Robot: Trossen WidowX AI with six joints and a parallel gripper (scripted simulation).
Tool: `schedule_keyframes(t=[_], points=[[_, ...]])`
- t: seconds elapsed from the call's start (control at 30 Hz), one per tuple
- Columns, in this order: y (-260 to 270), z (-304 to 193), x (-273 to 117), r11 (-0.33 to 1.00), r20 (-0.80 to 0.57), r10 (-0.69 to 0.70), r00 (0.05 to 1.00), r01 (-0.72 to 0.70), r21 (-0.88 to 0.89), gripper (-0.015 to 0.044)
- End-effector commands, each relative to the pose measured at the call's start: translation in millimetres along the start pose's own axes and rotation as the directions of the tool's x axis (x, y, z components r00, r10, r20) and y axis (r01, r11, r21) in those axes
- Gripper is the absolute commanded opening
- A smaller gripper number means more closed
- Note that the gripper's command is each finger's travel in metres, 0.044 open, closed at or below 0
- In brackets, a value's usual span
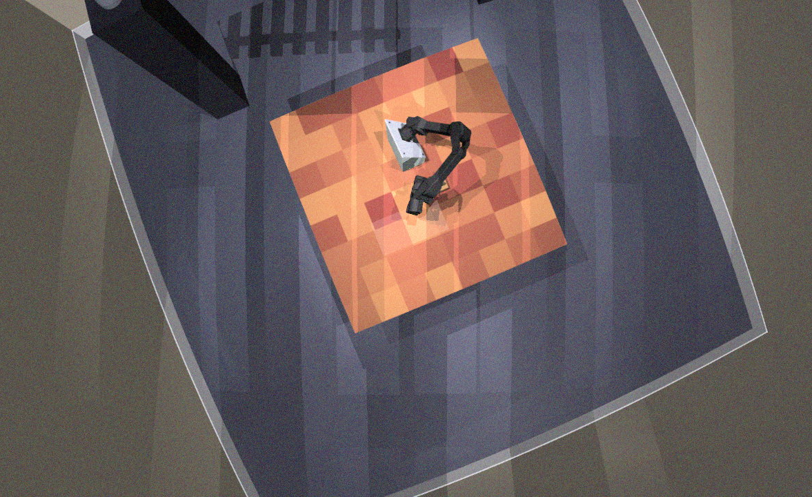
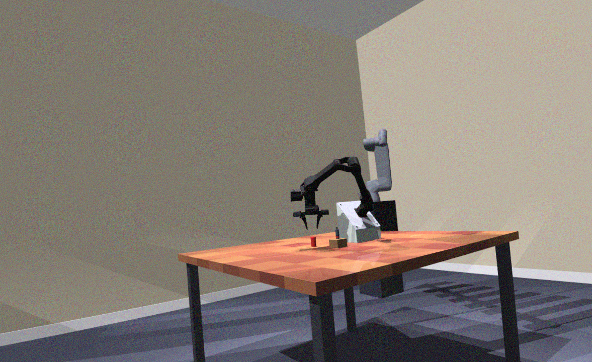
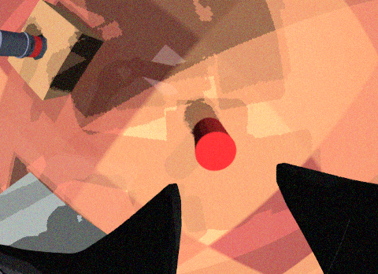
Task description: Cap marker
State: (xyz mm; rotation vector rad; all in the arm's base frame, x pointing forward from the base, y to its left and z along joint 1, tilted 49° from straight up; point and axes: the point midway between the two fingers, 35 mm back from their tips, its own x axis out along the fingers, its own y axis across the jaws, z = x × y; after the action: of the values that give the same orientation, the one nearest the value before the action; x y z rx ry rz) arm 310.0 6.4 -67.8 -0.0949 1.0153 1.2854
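The red cap (image 2: 313, 241) (image 3: 215, 151) stands upright and loose on the table (image 1: 476, 272) (image 2: 266, 270); the arm hides it in the top view. The dark marker (image 2: 337, 232) (image 3: 13, 43), with a red band near its base, stands upright in the tan holder block (image 2: 337, 243) (image 3: 59, 27). In the exterior view the block is just right of the cap. My gripper (image 2: 312, 229) (image 3: 228, 183) is open and empty, pointing down above the cap. In the wrist view the cap shows beyond the fingertips, between their two sides, with no finger touching it.
The arm's white sloped base (image 1: 406, 154) (image 2: 364, 235) stands on the table behind the holder block in the exterior view. A grey second arm (image 2: 382, 166) stands on a black pedestal (image 1: 167, 61) (image 2: 387, 215) beyond the table.
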Motion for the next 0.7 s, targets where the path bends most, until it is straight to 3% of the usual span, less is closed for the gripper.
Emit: schedule_keyframes(t=[0.0,0.67], points=[[1,-2,10,1.000,0.006,0.009,1.000,-0.009,0.014,0.0243],[1,0,46,1.000,0.004,0.009,1.000,-0.009,0.015,0.0243]])
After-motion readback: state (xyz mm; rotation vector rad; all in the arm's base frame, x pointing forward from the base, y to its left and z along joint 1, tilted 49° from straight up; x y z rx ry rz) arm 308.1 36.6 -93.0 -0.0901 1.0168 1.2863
